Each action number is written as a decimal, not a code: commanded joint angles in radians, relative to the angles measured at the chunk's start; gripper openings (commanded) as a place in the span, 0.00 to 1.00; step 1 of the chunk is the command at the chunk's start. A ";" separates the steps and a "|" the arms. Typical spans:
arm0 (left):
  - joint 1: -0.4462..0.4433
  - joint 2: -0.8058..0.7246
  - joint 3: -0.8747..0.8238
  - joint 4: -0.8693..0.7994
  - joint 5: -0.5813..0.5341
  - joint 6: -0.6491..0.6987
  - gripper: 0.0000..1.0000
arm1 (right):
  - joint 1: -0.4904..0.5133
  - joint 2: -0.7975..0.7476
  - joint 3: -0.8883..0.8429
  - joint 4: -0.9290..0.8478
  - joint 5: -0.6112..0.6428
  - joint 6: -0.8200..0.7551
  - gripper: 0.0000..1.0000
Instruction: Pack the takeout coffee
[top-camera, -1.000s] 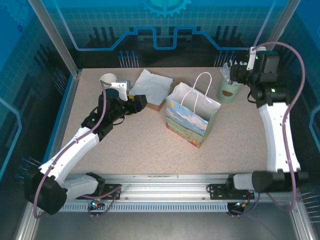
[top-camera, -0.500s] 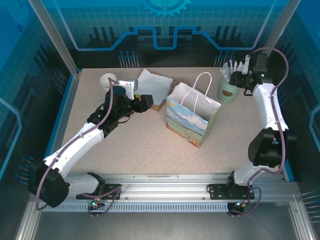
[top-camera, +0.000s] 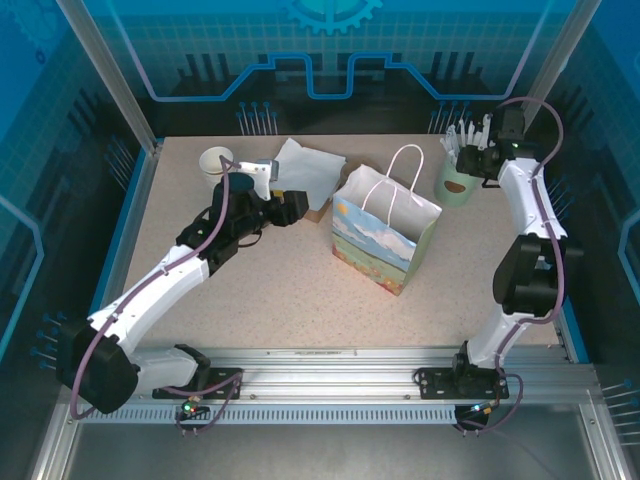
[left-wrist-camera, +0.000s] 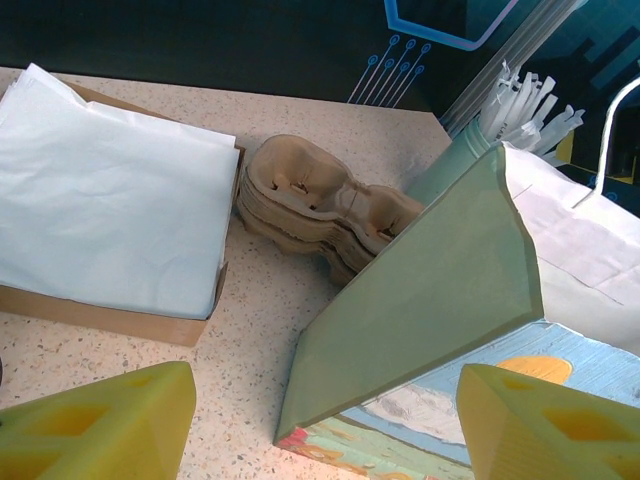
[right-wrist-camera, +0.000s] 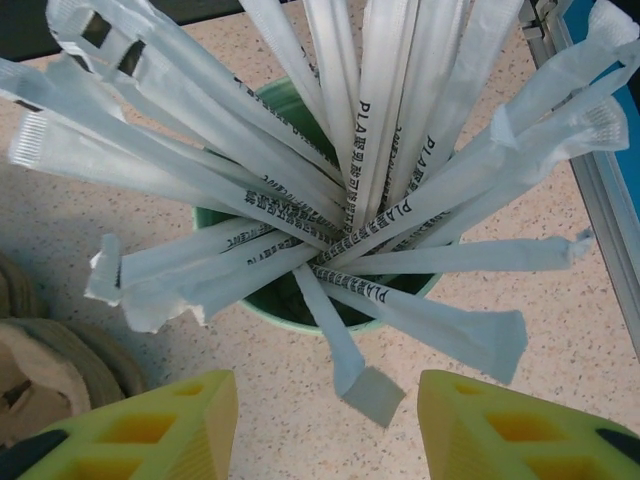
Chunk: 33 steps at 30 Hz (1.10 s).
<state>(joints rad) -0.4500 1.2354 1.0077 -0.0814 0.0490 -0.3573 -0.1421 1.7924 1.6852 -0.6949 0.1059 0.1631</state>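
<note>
Mid-table, gift bag (top-camera: 385, 240): upright, mouth open, handles up; we cannot see inside.
Left gripper (left-wrist-camera: 325, 410): fingers spread, empty, facing the bag's side.
Takeout coffee: we cannot place it surely; a dark round shape (top-camera: 238, 182) under the left wrist may be its lid.
Handling: we judge it light, thin-walled, spillable; take it round the body below the lid, kept upright.
Napkin box (left-wrist-camera: 100, 315): white napkins.
Pulp carriers (left-wrist-camera: 320, 205): stacked beside the box.
Green cup (right-wrist-camera: 290, 315): wrapped straws (right-wrist-camera: 380, 110); right gripper (right-wrist-camera: 322, 400) above, jaws apart, pinching nothing.
White cup (top-camera: 215, 160): far left, looks empty.
</note>
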 joint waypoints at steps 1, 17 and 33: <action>-0.007 0.007 0.033 -0.001 0.017 0.025 0.71 | -0.019 0.031 0.046 0.007 0.030 -0.017 0.53; -0.006 0.012 0.034 -0.002 0.019 0.034 0.71 | -0.019 0.035 0.081 0.005 -0.032 -0.024 0.15; -0.010 -0.008 0.019 -0.008 0.017 0.038 0.71 | 0.093 -0.339 0.139 -0.191 0.013 -0.062 0.11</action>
<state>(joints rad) -0.4522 1.2392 1.0077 -0.0822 0.0490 -0.3382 -0.1093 1.5555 1.7832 -0.7982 0.0834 0.1303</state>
